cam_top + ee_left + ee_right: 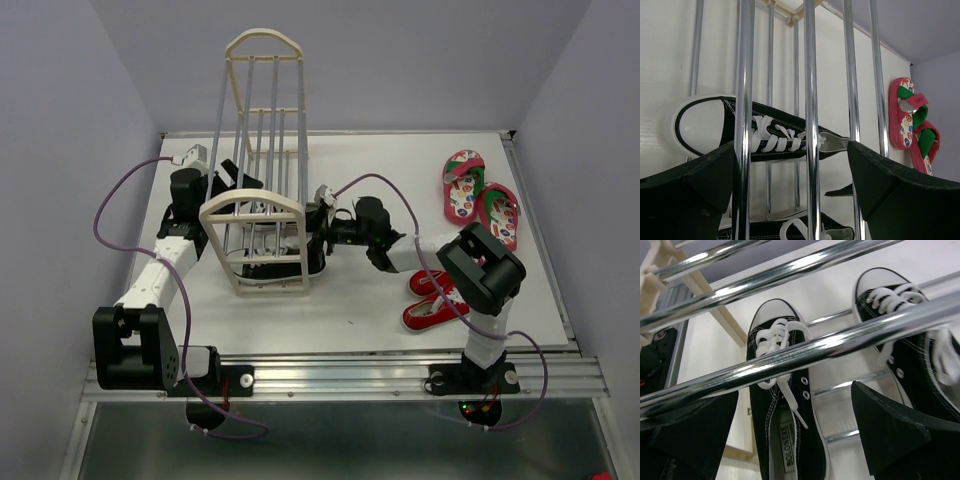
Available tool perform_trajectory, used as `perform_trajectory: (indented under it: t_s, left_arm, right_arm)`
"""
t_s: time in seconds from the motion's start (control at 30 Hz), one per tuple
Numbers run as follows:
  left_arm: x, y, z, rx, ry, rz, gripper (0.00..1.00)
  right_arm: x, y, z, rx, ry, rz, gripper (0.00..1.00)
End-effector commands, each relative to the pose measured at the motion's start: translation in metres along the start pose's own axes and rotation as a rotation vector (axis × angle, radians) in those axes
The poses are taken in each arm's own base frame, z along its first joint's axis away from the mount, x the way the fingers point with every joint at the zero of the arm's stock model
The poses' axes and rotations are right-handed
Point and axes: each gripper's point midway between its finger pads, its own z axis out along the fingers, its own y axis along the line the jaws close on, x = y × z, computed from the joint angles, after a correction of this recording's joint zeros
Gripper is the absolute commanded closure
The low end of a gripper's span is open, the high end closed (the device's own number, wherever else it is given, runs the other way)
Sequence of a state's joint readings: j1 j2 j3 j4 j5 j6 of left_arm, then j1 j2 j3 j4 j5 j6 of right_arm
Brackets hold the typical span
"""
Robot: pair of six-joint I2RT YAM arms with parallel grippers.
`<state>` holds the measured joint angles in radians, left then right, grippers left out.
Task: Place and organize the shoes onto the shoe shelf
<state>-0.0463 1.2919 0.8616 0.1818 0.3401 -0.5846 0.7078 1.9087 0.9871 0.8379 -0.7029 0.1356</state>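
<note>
Two red sneakers point(430, 300) lie nearest, right of the shoe shelf point(250, 200), unplaced. Both black sneakers point(785, 440) sit inside the shelf, behind its rods point(790, 357). The left hand point(791, 150) and right hand point(795, 390) flank it, each spread wide and empty. Farther right, two flip-flops point(482, 197) lie on the bench point(380, 160); roughly a third looks done.

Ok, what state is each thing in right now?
shoe shelf: on the table, two shoes inside
black sneakers: side by side inside the shelf
red sneakers: on the table, unshelved
flip-flops: on the table, unshelved
left gripper: open, holding nothing
right gripper: open, holding nothing
</note>
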Motion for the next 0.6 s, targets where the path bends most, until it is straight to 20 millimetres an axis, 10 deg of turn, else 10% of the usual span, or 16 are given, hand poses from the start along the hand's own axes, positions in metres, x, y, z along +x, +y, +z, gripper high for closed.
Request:
perform_trajectory:
  t_s: [0.0, 0.57]
  left_arm:
    - [-0.019, -0.028, -0.009, 0.061, -0.058, 0.053, 0.01]
    - [-0.04, -0.025, -0.013, 0.041, -0.112, 0.036, 0.01]
  right_arm:
    - [-0.095, -0.007, -0.018, 0.131, -0.228, -0.06, 0.0]
    - [-0.109, -0.051, -0.088, 0.423, -0.259, 0.093, 0.0]
